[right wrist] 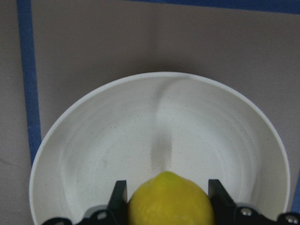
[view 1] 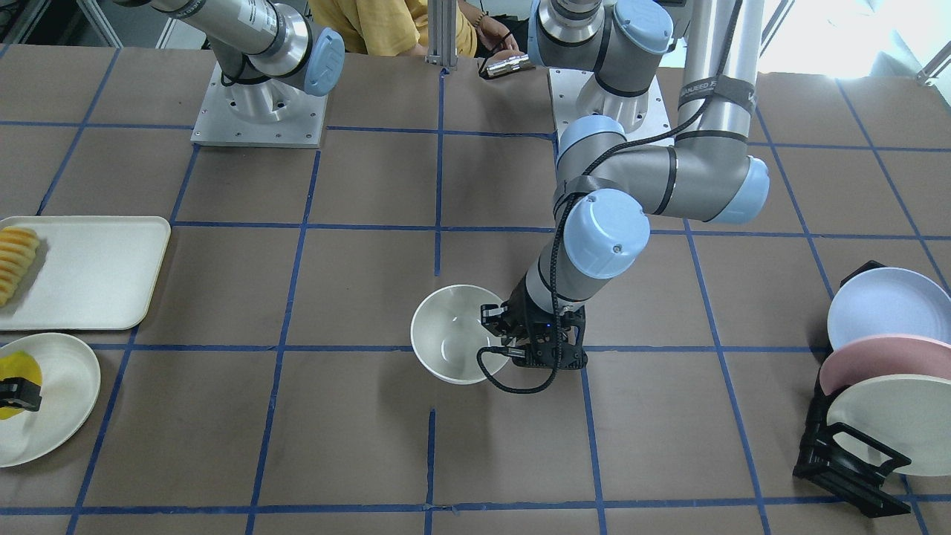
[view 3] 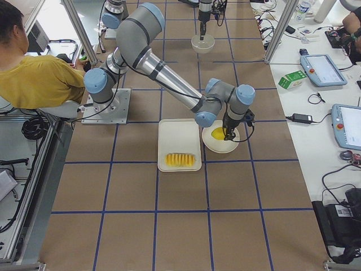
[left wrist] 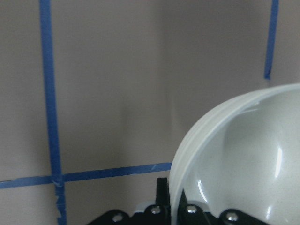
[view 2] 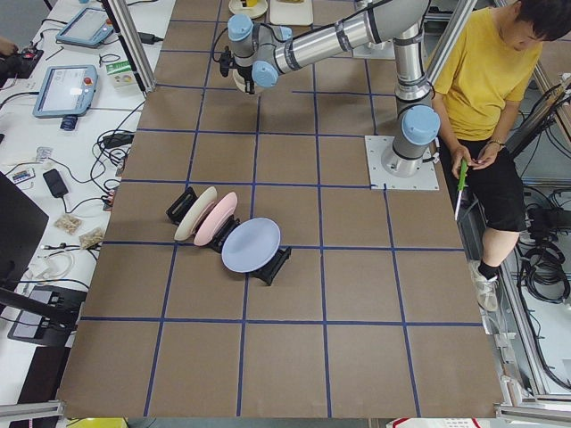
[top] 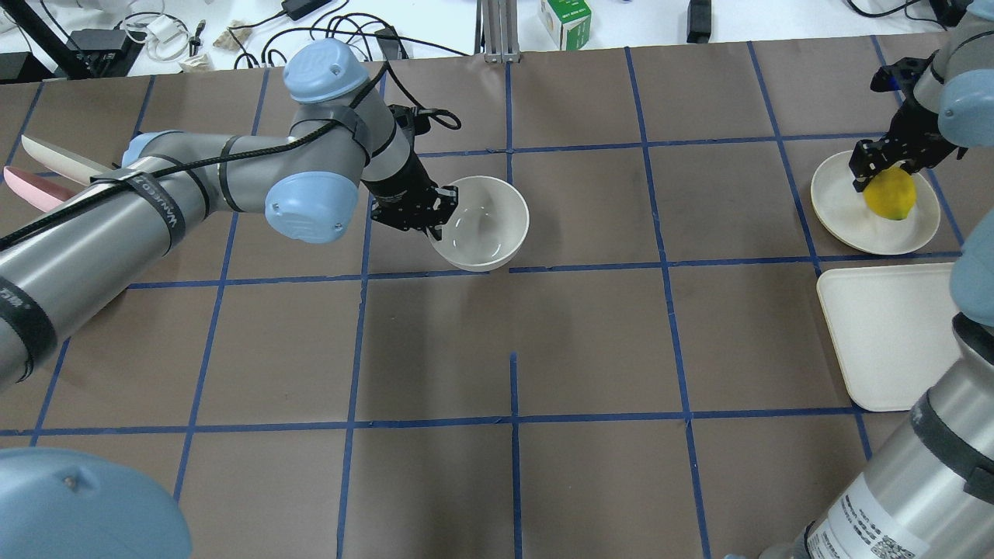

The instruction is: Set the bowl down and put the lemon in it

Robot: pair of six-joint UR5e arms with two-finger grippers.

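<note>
The off-white bowl (view 1: pixel 453 336) is near the table's middle, upright, at or just above the surface; it also shows in the overhead view (top: pixel 485 221) and the left wrist view (left wrist: pixel 243 154). My left gripper (top: pixel 436 211) is shut on its rim, one finger inside and one outside. The yellow lemon (top: pixel 891 194) is on a flat off-white plate (top: pixel 842 210) at the table's right end. My right gripper (top: pixel 885 175) stands over it, and its fingers (right wrist: pixel 118 197) press both sides of the lemon (right wrist: pixel 171 199). I cannot tell whether the lemon is lifted off the plate.
An off-white tray (view 1: pixel 96 271) with a yellow, ridged food item lies next to the lemon's plate. A black rack (view 1: pixel 847 461) with blue, pink and cream plates stands at the table's left end. A person in yellow (view 2: pixel 486 80) sits behind the robot bases.
</note>
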